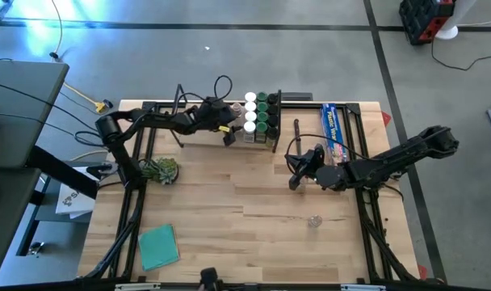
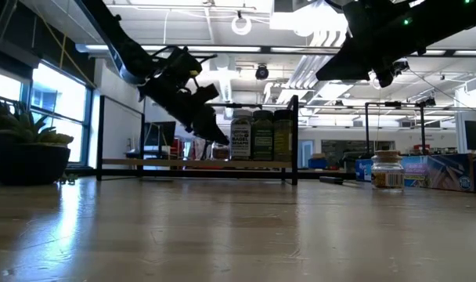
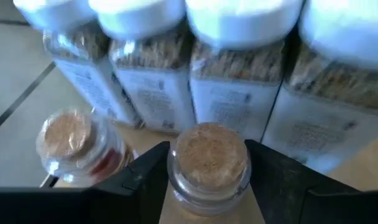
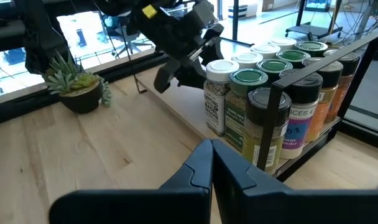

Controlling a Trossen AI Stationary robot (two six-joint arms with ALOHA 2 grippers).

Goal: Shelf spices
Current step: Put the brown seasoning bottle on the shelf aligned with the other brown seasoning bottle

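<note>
I have the left gripper (image 3: 209,186) over the light-wood shelf (image 1: 199,134) at about eleven o'clock on the table, its dark fingers spread either side of a small cork-topped clear jar (image 3: 209,163), upright and apparently loose. White-lidded spice jars (image 3: 239,68) crowd just to the right; open board lies towards nine. The right gripper (image 4: 212,163) waits closed at about two o'clock.
</note>
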